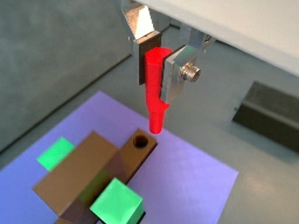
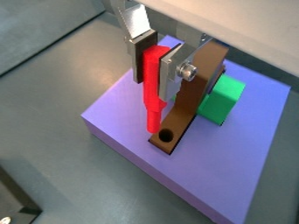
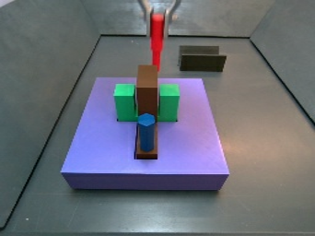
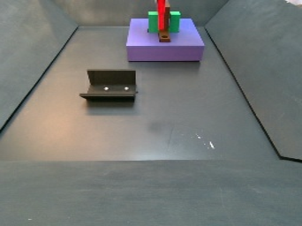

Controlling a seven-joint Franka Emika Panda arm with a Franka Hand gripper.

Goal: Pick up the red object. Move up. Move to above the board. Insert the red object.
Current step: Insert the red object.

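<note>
The gripper point(image 1: 158, 54) clamps the red object point(image 1: 153, 86) upright between its silver fingers point(image 1: 181, 68). The peg hangs over the board point(image 2: 222, 175), its tip seemingly just above the hole in the brown bar point(image 2: 193, 96).

Dark grey floor point(image 4: 154, 132) bounded by grey walls. Two things carried directly on it — board point(image 4: 165, 48), set near far wall, and fixture point(image 4: 109, 86), well apart from it. Gripper point(image 3: 159, 11) held above board, not resting on floor — red object point(image 3: 157, 41) clamped between fingers.
</note>
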